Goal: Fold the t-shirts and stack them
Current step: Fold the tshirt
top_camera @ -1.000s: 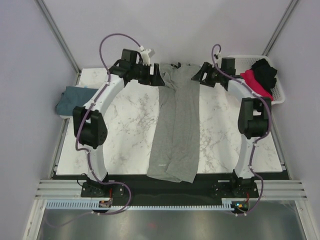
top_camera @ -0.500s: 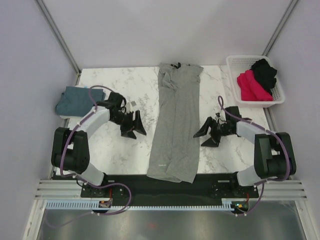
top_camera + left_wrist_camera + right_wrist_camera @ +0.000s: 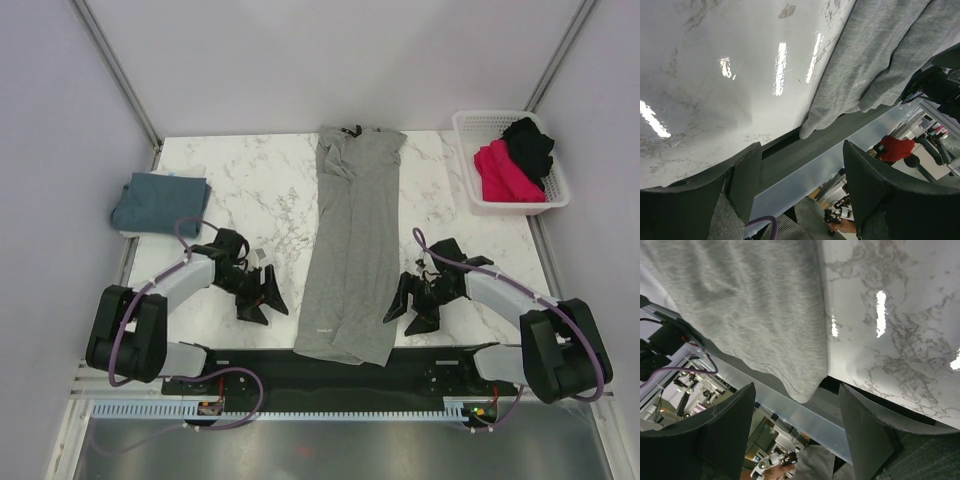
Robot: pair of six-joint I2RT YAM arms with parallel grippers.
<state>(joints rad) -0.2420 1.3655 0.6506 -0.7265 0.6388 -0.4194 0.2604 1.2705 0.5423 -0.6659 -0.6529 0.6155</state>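
Observation:
A heather grey t-shirt, folded lengthwise into a long strip, runs from the table's far edge to the near edge, where its hem droops over the black strip. My left gripper sits low on the marble just left of that hem, open and holding nothing. My right gripper mirrors it on the right, also open. The left wrist view shows the grey t-shirt beyond the left gripper. The right wrist view shows the grey t-shirt's corner ahead of the right gripper.
A folded teal-blue t-shirt lies at the table's left edge. A white basket at the back right holds a magenta-pink t-shirt and a black t-shirt. Marble table shows on both sides of the grey strip.
Both arms have swung back from the shirt's collar end to its near hem and dropped low beside it. The left jaws have narrowed slightly. The grey shirt has not moved.

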